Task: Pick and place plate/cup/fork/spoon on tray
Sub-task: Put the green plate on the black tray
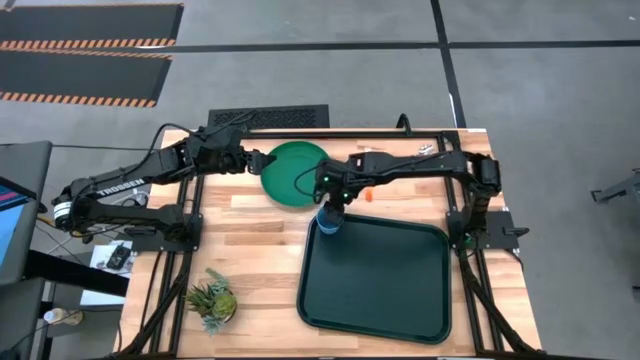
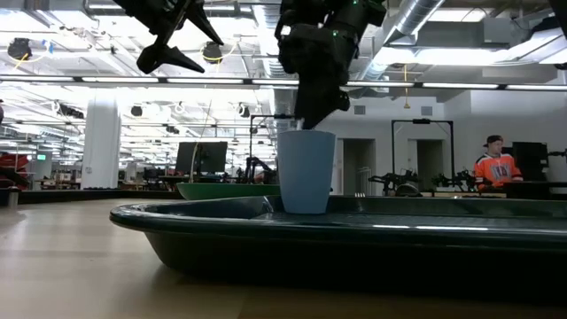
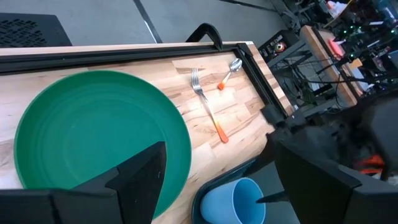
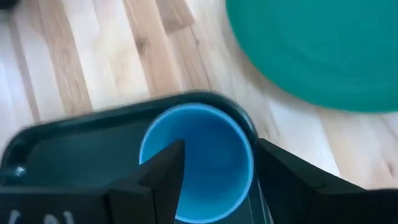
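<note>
Right pincer straddles the rim of the small blue plastic cup, fingers parted, upright in the dark rectangular tray's far-left corner; left pincer hovers open over the round green plate.

You've got the right gripper straddling the cup rim, cup in the tray corner, plate beyond.

1. The whole table is viewed straight down from overhead.
2. The low view is set at tabletop height, close in front of the tray, facing the room.
3. Both wrist views are aimed downward; the cup and plate are shared.
</note>
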`<state>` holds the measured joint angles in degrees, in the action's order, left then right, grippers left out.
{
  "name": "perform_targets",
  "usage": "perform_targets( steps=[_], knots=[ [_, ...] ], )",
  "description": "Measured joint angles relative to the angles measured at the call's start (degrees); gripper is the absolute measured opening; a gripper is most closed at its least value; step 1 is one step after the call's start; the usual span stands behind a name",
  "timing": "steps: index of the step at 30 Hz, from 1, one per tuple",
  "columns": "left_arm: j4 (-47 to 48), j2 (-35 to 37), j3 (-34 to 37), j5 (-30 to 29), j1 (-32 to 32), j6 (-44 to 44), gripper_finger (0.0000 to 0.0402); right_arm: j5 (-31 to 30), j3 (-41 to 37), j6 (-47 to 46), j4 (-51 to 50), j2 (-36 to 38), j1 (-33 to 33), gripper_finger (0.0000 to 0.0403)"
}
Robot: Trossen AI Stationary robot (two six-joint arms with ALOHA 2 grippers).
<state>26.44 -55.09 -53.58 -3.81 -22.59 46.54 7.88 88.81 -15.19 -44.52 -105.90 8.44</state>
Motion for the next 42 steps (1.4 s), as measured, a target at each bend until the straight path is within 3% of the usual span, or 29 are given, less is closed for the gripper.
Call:
perform_targets(
  steps=[6, 11, 19, 25, 31, 42],
  knots=[
    [0.0, 0.0, 0.0, 0.0, 0.0, -0.1, 0.0284, -0.1, 0.0, -4.0, 0.2, 3.9, 3.2, 0.0219],
    [0.0, 0.0, 0.0, -0.5, 0.0, -0.3, 0.0284, -3.9, 0.0, -9.1, 0.5, 5.4, 8.5, 0.0219],
    [0.2, 0.0, 0.0, -1.2, 0.0, -0.3, 0.0284, -0.6, -4.1, -19.3, 7.2, -3.7, 17.8, 0.0221],
    [0.5, 0.0, 0.0, -1.3, 0.0, -0.2, 0.0284, -0.3, -4.3, -22.5, 13.8, -9.4, 19.2, 0.0221],
    [1.4, 0.0, 0.0, -1.3, 0.0, -0.2, 0.0284, -3.2, -4.3, -23.4, 15.4, -9.7, 19.4, 0.0217],
    [1.2, 0.0, 0.0, -1.3, 0.0, -0.3, 0.0284, -3.0, -7.6, -24.1, 18.5, -9.7, 18.7, 0.0149]
  ],
)
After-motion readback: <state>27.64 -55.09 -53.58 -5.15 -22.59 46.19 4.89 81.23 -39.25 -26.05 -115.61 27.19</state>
